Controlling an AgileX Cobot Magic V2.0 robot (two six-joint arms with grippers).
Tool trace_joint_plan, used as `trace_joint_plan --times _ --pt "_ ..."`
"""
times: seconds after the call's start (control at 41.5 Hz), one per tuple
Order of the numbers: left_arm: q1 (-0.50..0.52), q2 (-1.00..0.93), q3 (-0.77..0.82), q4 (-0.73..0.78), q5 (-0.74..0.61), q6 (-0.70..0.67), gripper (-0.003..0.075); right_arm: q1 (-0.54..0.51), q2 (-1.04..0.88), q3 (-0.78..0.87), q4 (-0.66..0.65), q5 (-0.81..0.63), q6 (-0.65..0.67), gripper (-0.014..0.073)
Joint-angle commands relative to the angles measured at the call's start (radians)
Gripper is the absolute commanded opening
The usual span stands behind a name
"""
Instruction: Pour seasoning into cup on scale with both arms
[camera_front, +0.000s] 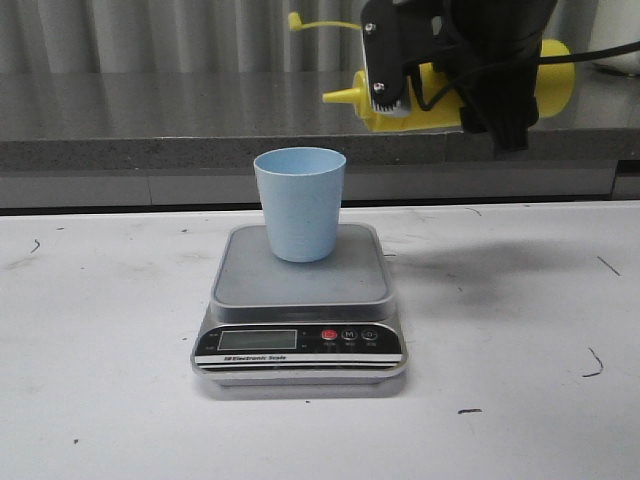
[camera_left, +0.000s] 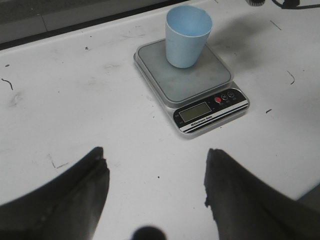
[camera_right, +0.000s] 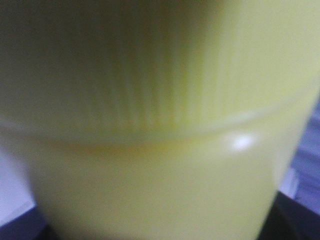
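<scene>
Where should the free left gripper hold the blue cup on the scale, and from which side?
Grip the cup around its upper wall, coming level from the robot's left. It stands upright, tapered and handleless; the yellow bottle hangs upper right. The left gripper is open.

Cup (camera_front: 300, 203) on scale (camera_front: 300, 315); seasoning bottle (camera_front: 440, 105) above, right.

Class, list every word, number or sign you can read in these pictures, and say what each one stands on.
"Electronic Scale": white strip under the display on the scale, just legible in the front view.
"M": middle button on the panel, faint.
Display: blank, no digits.
Other button marks: too small to read.
Seasoning bottle and cup: no text visible.
</scene>
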Motion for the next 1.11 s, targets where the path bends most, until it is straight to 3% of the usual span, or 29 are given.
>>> trace_joint_plan --times 0.0,0.096,0.217,0.338,0.555,0.651,0.868,1.085 --pt "-0.007 0.002 -0.025 0.0 -0.069 -0.009 0.0421 -0.021 -0.048 -0.036 0.002 -0.011 0.174 0.0316" --pt "-0.007 0.002 -0.025 0.0 -0.069 -0.009 0.0421 -0.05 -0.05 -0.036 0.08 -0.009 0.283 0.0316" --pt "-0.007 0.002 -0.025 0.0 -0.069 -0.009 0.0421 -0.098 -0.059 -0.028 0.238 -0.003 0.292 0.0316" --pt "-0.007 0.002 -0.025 0.0 -0.069 -0.009 0.0421 -0.162 -0.098 0.033 0.41 -0.085 0.292 0.0316" --pt "-0.007 0.002 -0.025 0.0 -0.069 -0.009 0.0421 -0.286 -0.237 0.264 0.683 -0.474 0.299 0.0316" --pt "-0.007 0.002 -0.025 0.0 -0.069 -0.009 0.0421 -0.345 -0.277 0.374 0.778 -0.744 0.319 0.0316" --pt "-0.007 0.002 -0.025 0.0 -0.069 -0.009 0.0421 -0.396 -0.268 0.547 0.78 -1.17 0.298 0.0316" --pt "-0.007 0.002 -0.025 0.0 -0.069 -0.009 0.0421 -0.397 -0.166 0.585 0.95 -1.37 0.159 0.0316"
